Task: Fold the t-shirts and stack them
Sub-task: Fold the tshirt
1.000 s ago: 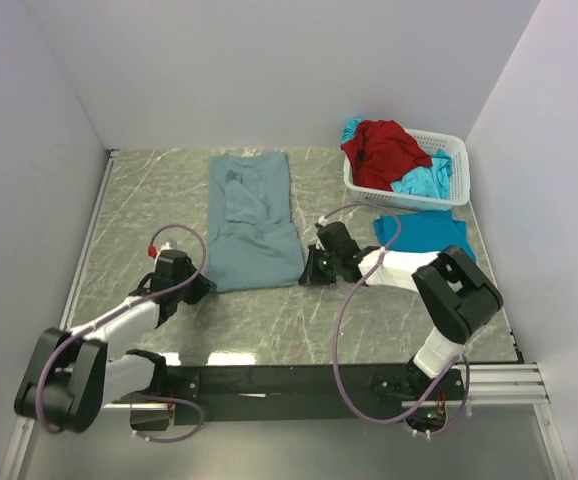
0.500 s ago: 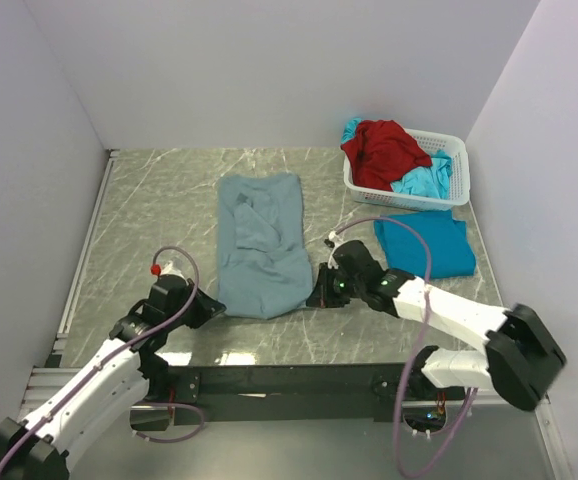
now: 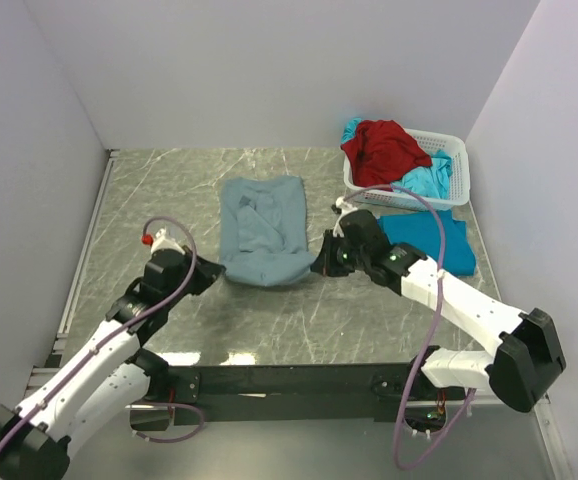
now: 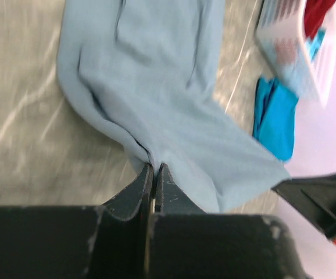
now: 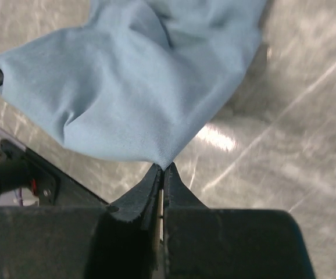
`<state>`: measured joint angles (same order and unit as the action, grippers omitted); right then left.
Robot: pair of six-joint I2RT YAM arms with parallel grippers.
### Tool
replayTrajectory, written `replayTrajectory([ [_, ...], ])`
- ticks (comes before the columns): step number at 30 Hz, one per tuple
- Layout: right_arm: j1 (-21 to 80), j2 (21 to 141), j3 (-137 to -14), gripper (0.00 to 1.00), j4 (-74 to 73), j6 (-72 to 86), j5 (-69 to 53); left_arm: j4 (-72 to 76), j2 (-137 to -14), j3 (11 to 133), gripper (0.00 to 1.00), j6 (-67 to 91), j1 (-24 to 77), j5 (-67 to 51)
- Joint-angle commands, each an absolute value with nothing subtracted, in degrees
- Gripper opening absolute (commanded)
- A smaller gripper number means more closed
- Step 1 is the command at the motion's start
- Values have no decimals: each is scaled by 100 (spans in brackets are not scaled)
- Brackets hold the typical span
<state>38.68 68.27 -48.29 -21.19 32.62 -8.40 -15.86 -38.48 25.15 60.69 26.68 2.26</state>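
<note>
Our left tool (image 4: 154, 170) and right tool (image 5: 162, 170), each clamped on a near hem corner of the grey-blue t-shirt (image 3: 262, 232) at frame centre, have raised that hem off the tabletop (image 3: 159, 195) and started it backward, so we judge the halving fold begins.

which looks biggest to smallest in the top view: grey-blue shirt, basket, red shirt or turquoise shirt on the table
1. grey-blue shirt, narrowly
2. white basket
3. red shirt and turquoise shirt: alike; the right arm hides part of the turquoise one
</note>
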Motion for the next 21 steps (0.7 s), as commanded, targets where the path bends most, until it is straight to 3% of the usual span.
replayTrajectory([
  [1,3727,7083,-5535,0,-2118,2884,-800,-932,-4340,3102,0,5766,2663,1010],
  [21,2531,9175,-7830,0,-2443,2452,-2198,-44,-6670,5123,0,4719,1679,772],
])
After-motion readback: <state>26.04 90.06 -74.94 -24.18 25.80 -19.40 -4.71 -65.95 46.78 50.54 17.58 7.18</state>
